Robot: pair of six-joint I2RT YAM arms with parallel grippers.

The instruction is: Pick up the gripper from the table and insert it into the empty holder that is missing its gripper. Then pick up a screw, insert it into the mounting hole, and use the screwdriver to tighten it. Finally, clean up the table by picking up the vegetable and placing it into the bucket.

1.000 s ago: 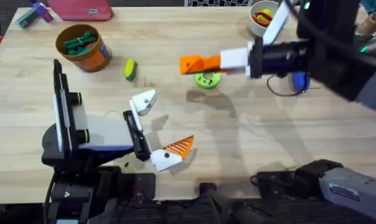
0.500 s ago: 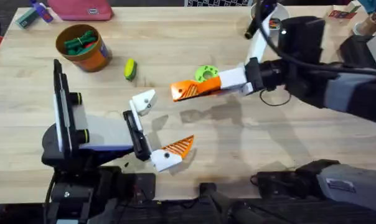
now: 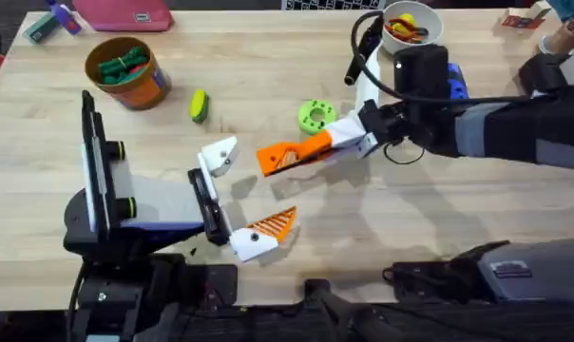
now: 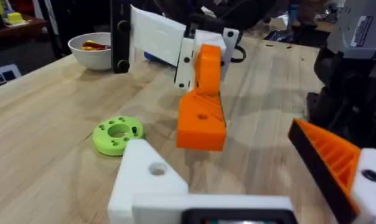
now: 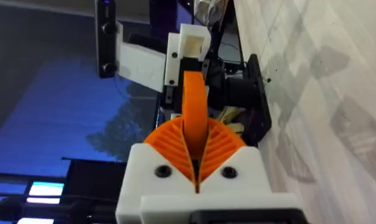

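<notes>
My right gripper is shut on the loose orange gripper, which it holds above the table with the free end pointing at my left arm. In the right wrist view the ribbed pads clamp the orange gripper, in line with the bare white holder a short gap beyond. My left gripper stands open, with the holder on one side and an orange finger on the other. The yellow-green vegetable lies near the orange bucket. The blue screwdriver is partly hidden behind my right arm.
A green disc with holes lies just behind the held piece. A white bowl with small parts stands at the back right. The bucket holds green items. A pink case lies at the back left edge.
My right arm has swung left and toward the near side with the orange gripper, passing the green disc and closing on the holder. The left arm has not moved.
</notes>
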